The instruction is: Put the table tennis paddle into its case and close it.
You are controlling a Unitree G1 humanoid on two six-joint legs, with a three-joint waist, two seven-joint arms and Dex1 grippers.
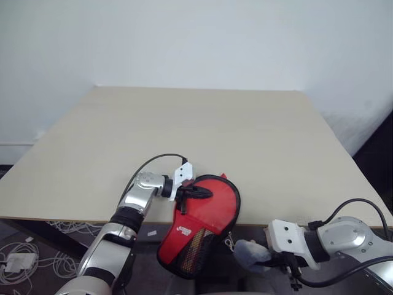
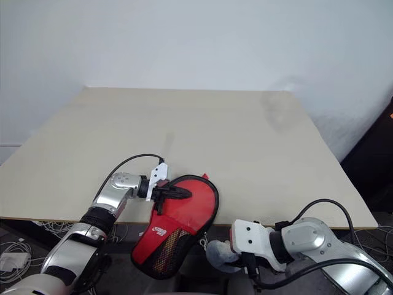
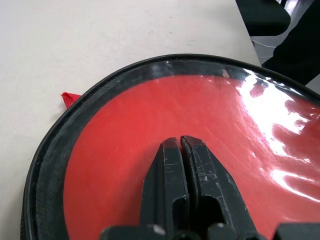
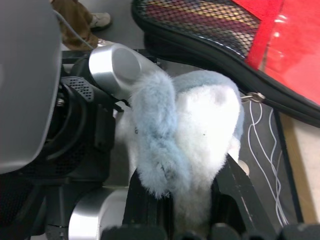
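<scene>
The case (image 1: 198, 236), red with a white logo, a mesh pocket and a black zipper rim, lies at the table's near edge, and its narrow end hangs over the edge. Inside the rim shows a glossy red face (image 3: 150, 115), which I take for the table tennis paddle; its handle is hidden. My left gripper (image 1: 206, 192) is shut, its tips (image 3: 180, 142) resting on that red face with nothing between them. Below the table edge, my right gripper (image 4: 192, 195) is shut on a fluffy grey-blue tag (image 1: 249, 253) beside the case's zipper pull (image 4: 252, 96).
The beige table (image 1: 184, 123) stretches away from the case towards a white wall. Cables and a white adapter (image 1: 18, 261) lie on the floor at the left, under the table edge.
</scene>
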